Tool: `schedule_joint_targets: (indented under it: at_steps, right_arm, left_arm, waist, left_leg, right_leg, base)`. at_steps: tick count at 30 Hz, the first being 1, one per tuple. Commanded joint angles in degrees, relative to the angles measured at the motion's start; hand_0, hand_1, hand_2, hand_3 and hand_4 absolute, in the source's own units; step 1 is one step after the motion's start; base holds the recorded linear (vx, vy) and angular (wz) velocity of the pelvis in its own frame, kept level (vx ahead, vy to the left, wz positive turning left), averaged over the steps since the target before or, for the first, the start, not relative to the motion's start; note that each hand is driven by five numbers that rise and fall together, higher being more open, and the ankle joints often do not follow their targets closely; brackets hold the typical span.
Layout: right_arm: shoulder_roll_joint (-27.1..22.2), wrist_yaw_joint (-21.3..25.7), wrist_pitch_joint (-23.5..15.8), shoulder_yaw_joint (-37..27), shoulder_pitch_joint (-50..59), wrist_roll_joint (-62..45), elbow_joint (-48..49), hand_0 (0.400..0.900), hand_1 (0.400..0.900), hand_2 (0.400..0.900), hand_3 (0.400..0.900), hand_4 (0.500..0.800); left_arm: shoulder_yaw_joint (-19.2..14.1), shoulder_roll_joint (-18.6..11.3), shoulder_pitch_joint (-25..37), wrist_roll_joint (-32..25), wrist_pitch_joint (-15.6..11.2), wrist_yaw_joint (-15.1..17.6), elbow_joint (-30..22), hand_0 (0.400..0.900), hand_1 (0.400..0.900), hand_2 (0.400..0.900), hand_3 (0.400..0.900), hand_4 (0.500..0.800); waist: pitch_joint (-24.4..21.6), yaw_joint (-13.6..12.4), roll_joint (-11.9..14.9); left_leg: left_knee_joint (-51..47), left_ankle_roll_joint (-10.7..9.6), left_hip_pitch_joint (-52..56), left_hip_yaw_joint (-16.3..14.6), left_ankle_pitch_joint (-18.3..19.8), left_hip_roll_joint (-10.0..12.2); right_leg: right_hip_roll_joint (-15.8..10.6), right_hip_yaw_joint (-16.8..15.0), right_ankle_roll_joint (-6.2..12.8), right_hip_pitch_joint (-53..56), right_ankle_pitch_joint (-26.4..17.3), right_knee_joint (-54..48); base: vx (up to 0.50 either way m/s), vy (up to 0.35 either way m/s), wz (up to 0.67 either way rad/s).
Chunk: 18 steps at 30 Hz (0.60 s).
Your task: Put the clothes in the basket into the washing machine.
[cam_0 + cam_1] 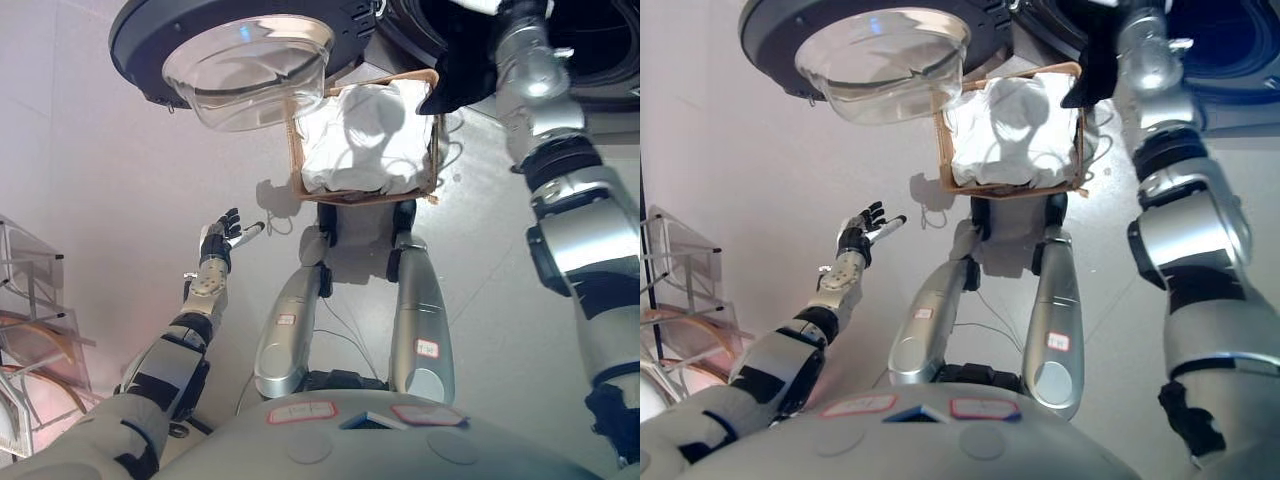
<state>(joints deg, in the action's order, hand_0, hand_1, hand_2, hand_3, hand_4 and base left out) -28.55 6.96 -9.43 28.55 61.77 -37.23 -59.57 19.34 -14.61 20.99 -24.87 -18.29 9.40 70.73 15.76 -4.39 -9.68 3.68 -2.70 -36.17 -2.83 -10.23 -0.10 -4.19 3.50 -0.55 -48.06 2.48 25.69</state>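
A brown basket stands on the floor in front of me, filled with white clothes. The washing machine's round door with its glass bowl stands open at the top left. The dark drum opening is at the top right. My right arm reaches up to the drum mouth. Its hand is cut off by the top edge. A dark garment hangs by its wrist, over the basket's right corner. My left hand is open and empty, held over the floor to the left of the basket.
Metal-framed chairs stand at the far left on the pale floor. The open door overhangs the basket's left side.
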Motion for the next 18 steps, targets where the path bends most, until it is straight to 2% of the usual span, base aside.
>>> schedule_joint_targets:
  at_steps: [1, 9, 18]
  right_arm:
    - [3.6, -1.65, -5.31, -0.6, 0.67, -2.78, 3.83, 0.9, 0.9, 0.9, 0.9, 0.8]
    - [7.86, -0.69, -6.66, -2.6, -11.6, -1.82, 10.98, 0.9, 0.9, 0.9, 0.9, 0.8]
    - [11.6, 1.67, -6.66, -7.55, -30.76, 3.64, 14.68, 0.9, 0.9, 0.9, 0.9, 0.8]
  left_arm:
    - [-1.67, -2.79, 0.1, -0.79, 0.1, 1.25, 5.63, 0.9, 0.9, 0.9, 0.9, 0.8]
    - [-2.79, -2.94, -1.2, 0.16, 0.33, 1.51, 5.13, 0.9, 0.9, 0.9, 0.9, 0.8]
    - [-3.94, -0.82, -0.82, 1.17, 0.94, 1.85, 4.1, 0.9, 0.9, 0.9, 0.9, 0.8]
  waist:
    - [-1.24, -1.33, 3.03]
    - [-1.05, -0.55, 4.43]
    - [-3.18, 2.76, 7.32]
  left_leg:
    - [2.58, -1.01, -2.87, 1.63, 1.86, -1.65]
    - [4.76, -0.06, -2.77, 1.23, 3.42, -2.03]
    - [6.21, 1.25, 3.84, -0.03, 6.74, -2.57]
  right_leg:
    - [-0.15, 1.61, 2.88, 4.85, -1.91, -7.38]
    - [-0.79, 1.68, 3.16, 6.31, -2.53, -7.33]
    - [-0.69, 0.44, 3.83, 13.7, -3.52, -9.7]
  base:
    - [-0.04, 0.023, -0.03]
    - [-0.02, 0.02, -0.01]
    - [0.02, 0.055, -0.14]
